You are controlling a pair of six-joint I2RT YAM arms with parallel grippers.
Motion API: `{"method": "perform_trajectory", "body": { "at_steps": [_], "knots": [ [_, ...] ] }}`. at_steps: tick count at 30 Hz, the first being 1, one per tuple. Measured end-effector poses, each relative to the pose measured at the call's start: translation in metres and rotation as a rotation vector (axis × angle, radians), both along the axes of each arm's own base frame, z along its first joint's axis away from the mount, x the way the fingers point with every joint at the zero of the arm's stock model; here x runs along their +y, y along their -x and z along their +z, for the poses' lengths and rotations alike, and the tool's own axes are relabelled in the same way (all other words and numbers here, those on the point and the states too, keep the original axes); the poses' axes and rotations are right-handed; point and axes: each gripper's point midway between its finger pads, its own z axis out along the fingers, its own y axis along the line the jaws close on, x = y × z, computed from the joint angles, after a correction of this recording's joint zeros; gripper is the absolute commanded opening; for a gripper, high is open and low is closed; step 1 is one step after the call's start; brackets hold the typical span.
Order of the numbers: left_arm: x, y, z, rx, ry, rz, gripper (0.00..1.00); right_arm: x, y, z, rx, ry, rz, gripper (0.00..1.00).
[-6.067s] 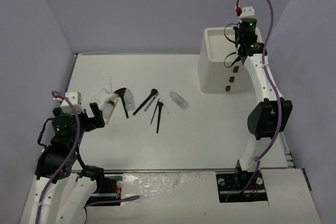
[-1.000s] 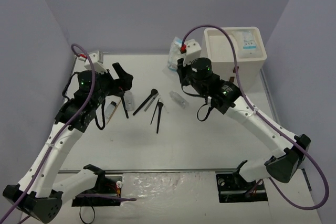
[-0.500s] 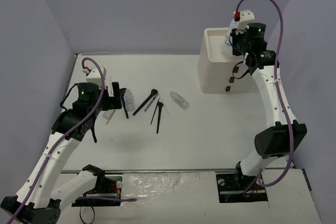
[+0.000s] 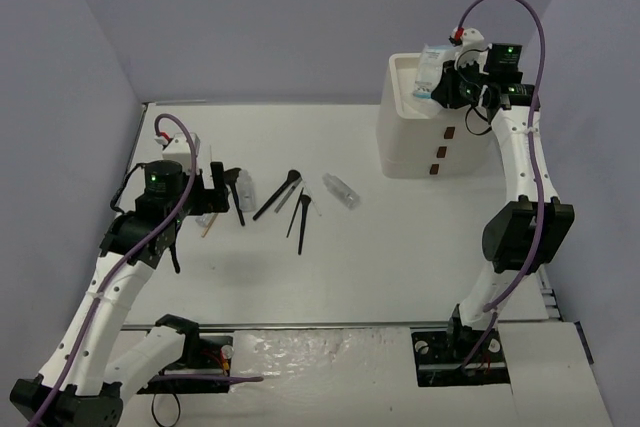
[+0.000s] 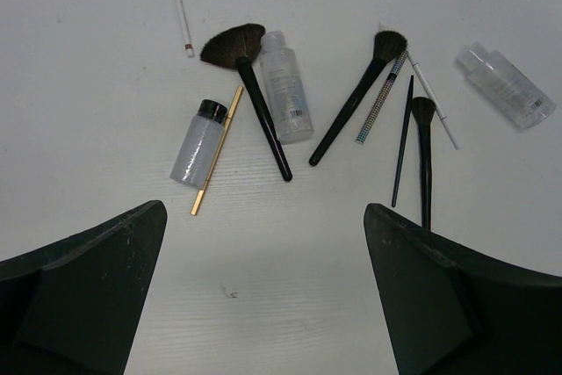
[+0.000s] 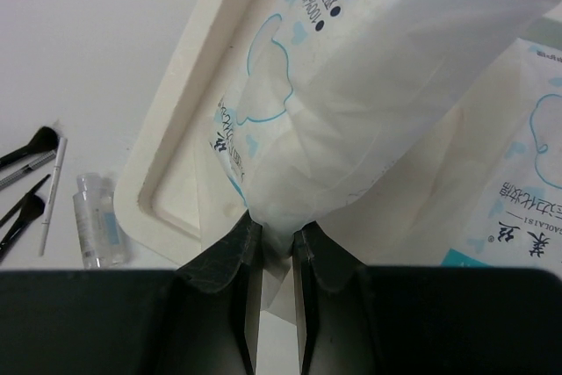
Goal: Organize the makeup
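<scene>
Now my right gripper (image 6: pixel 268 236), clamped on a sachet (image 6: pixel 386 85), hangs over the box (image 4: pixel 405 142), upper right; left gripper (image 5: pixel 263 210) jaws apart.

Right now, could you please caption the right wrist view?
Right end effector pinching a white blue-printed sachet over a cream box.

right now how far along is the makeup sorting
Done: one sachet lies in the box's top tray. In hand: the right gripper is shut on a second sachet above that tray. To do: brushes, vials and a thin stick lie on the table under the open left gripper, which holds nothing.
</scene>
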Motion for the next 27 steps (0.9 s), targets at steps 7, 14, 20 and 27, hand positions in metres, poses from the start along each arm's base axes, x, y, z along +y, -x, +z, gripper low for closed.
{"method": "perform_trajectory", "body": {
  "at_steps": [7, 14, 20, 27],
  "knots": [
    [0.0, -0.001, 0.0, 0.004, 0.032, -0.013, 0.94, 0.005, 0.006, 0.0, 0.025, -0.054, 0.036, 0.43],
    [-0.003, 0.0, 0.0, 0.004, 0.046, -0.029, 0.94, -0.001, 0.002, 0.002, 0.032, -0.049, -0.014, 0.72],
    [-0.004, 0.0, 0.0, 0.006, 0.052, -0.034, 0.94, -0.015, -0.007, 0.009, 0.017, -0.019, -0.105, 0.79],
    [-0.004, 0.0, -0.001, 0.008, 0.058, -0.033, 0.94, -0.029, -0.017, 0.022, -0.021, 0.023, -0.248, 0.81]
  ]
}}
